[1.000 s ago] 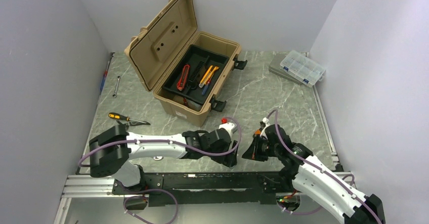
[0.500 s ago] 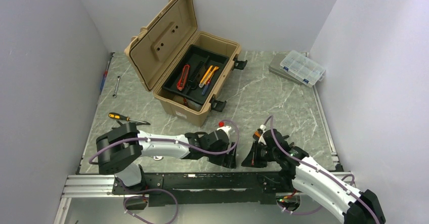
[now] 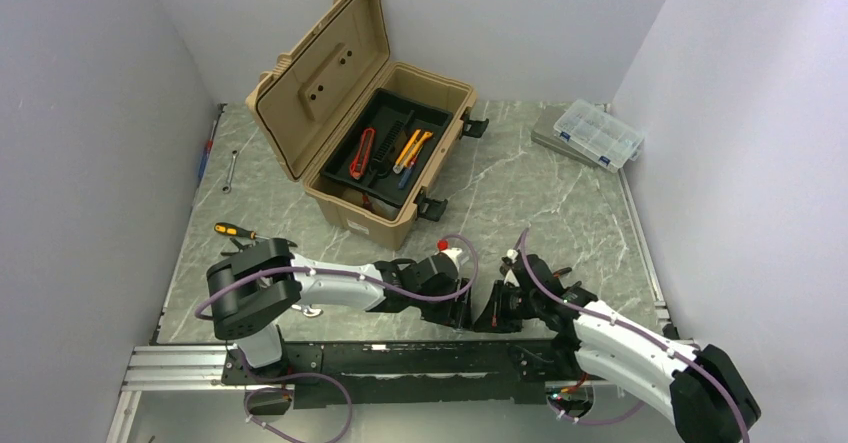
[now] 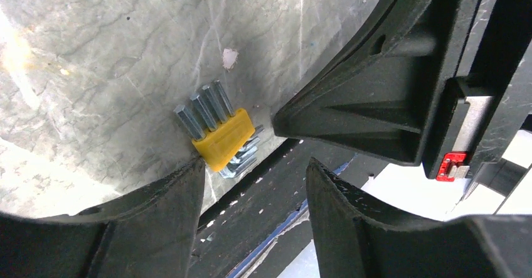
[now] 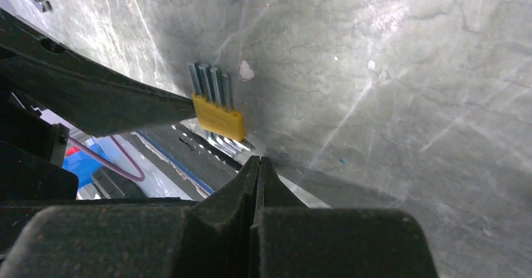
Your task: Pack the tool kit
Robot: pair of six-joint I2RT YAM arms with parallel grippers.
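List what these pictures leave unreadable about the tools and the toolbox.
Hex key set: top view, covered by both arms' jaws.
Toolbox floor: top view, hidden under the insert tray.
Yellow-handled tool: top view, tip behind the left arm.
Organiser case contents: top view, too small.
Tool along the left wall: top view, too small to name.

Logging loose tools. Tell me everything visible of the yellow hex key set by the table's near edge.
The hex key set is a row of silver metal keys clipped in a yellow plastic holder, with ends sticking out both sides. It lies flat on the marble-look table at its near edge. The left gripper stands open around it, one finger close against the holder. The shut right gripper points at it.
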